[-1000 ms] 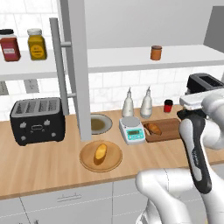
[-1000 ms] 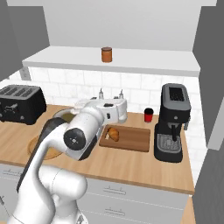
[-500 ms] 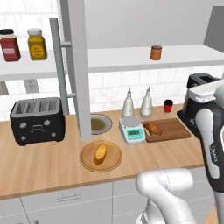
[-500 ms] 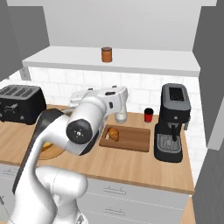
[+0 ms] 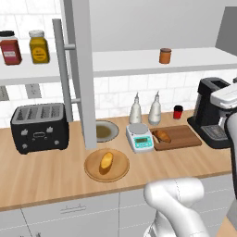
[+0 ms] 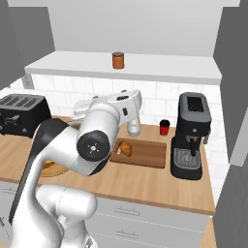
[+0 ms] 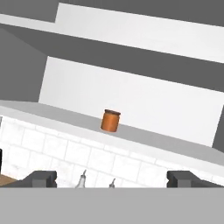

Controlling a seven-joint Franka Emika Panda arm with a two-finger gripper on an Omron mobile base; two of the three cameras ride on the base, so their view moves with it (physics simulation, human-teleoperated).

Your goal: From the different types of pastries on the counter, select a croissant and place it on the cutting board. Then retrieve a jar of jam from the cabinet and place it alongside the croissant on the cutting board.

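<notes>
The croissant (image 5: pixel 162 135) (image 6: pixel 126 147) lies at the left end of the dark cutting board (image 5: pixel 183 138) (image 6: pixel 147 156) on the counter (image 5: pixel 55 178). The paler loaf (image 5: pixel 106 160) rests on a round wooden plate (image 5: pixel 92 172). The jar of jam (image 5: pixel 165 55) (image 6: pixel 117 60) (image 7: pixel 110 120) stands alone on the open cabinet shelf (image 5: pixel 199 59). In the hand view, my gripper (image 7: pixel 111 179) is open and empty, its fingertips (image 7: pixel 41 178) wide apart, aimed up at the jar from a distance. My white hand (image 6: pixel 125 100) hovers in front of the board, below the shelf.
The cabinet door's bar handle (image 5: pixel 60 69) stands left of centre, with red (image 5: pixel 10 47) and yellow (image 5: pixel 39 46) jars behind it. A toaster (image 5: pixel 39 127), scale (image 5: pixel 140 137), two bottles (image 5: pixel 135 110), red cup (image 5: pixel 178 111) and coffee machine (image 5: pixel 210 111) line the counter.
The arm has swung right and the hand has risen from over the board. The croissant stays on the board. The jaws stay open.
</notes>
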